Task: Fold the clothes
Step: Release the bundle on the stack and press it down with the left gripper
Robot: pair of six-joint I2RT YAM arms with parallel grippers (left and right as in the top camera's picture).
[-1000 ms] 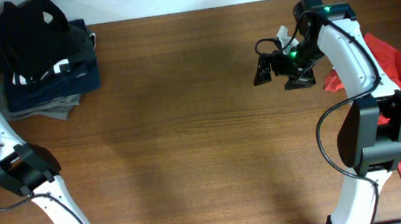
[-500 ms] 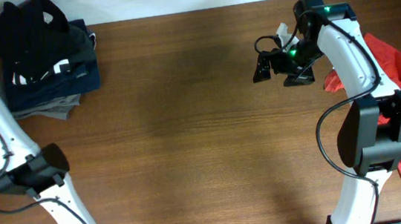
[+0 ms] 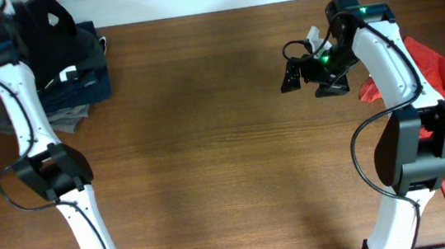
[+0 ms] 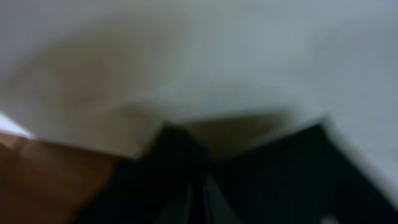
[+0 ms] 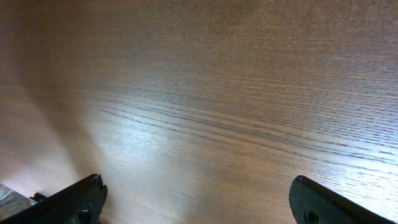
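Note:
The black garment lies bunched at the table's far left corner, on top of a stack of folded clothes. My left gripper is beside it at the frame's top edge. In the blurred left wrist view the left gripper is shut, with the black garment filling the space round it. An orange-red shirt lies crumpled at the right edge. My right gripper hovers open over bare wood left of that shirt. In the right wrist view the right gripper holds nothing.
The stack at the far left has a navy piece on top and a grey piece underneath. The wooden table spreads between the two arms. A pale wall fills the upper left wrist view.
The left gripper shut on the black garment and swung up and right. The right arm stayed put.

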